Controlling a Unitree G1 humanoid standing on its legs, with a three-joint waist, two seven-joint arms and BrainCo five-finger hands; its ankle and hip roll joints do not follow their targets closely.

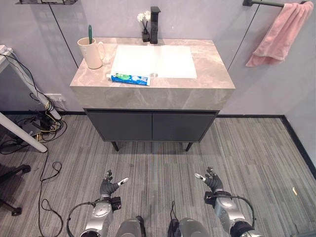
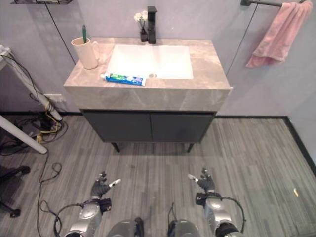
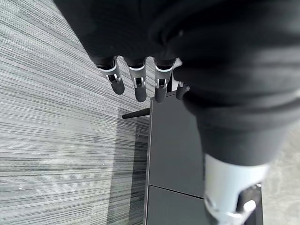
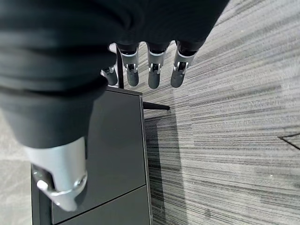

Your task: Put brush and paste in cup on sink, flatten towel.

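Toothpaste [image 1: 130, 78] lay beside the cup [image 1: 92, 52] holding the brush [image 1: 90, 31]; both hands, left hand [image 1: 108, 187] and right hand [image 1: 213, 180], hung spread and empty, so reaching for the paste looked like the next move.

The vanity surface [image 1: 207, 74] looks like polished stone, grey-beige with pale veins and a soft sheen. Set into it, the basin [image 1: 153, 60] is smooth, glossy white. The faucet [image 1: 154, 23] at the upper middle is matt black metal. The cup [image 1: 92, 53] at the upper left appears to be cream ceramic with a dull glaze, and a green plastic toothbrush [image 1: 90, 32] stands in it. The toothpaste tube [image 1: 130, 78] is shiny printed plastic. The towel [image 1: 279, 34] at the upper right is pink, soft, napped cloth. The cabinet doors [image 1: 152, 126] are flat, matt dark grey. The floor [image 1: 158, 163] is grey with fine streaked grain.
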